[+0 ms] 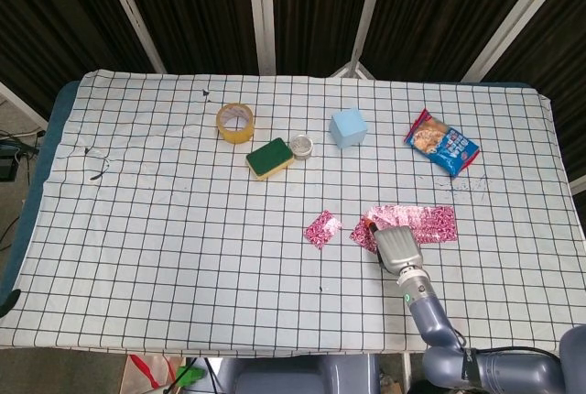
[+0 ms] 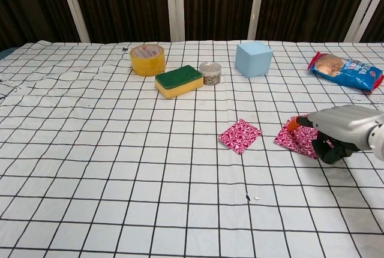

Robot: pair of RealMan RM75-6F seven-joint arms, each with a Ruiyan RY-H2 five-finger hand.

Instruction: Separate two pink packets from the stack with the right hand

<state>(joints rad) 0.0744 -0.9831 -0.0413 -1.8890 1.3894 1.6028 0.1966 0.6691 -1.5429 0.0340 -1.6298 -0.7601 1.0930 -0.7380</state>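
The pink packet stack [image 1: 425, 221] lies right of the table's middle; the chest view hides it behind my right hand. One pink packet [image 1: 321, 228] [image 2: 240, 135] lies alone to the left of the stack. A second pink packet [image 1: 364, 235] [image 2: 294, 140] sits between them, still touching the stack. My right hand [image 1: 396, 247] [image 2: 344, 127] is on its right edge. An orange fingertip [image 2: 292, 126] presses on top of it and the other fingers curl in under the palm. My left hand is out of both views.
At the back stand a yellow tape roll [image 1: 235, 122], a green-and-yellow sponge [image 1: 269, 158], a small tin [image 1: 300, 146] and a light blue cube [image 1: 348, 127]. A blue-and-red snack bag [image 1: 442, 141] lies back right. The table's front edge [image 1: 275, 350] runs just behind my wrist.
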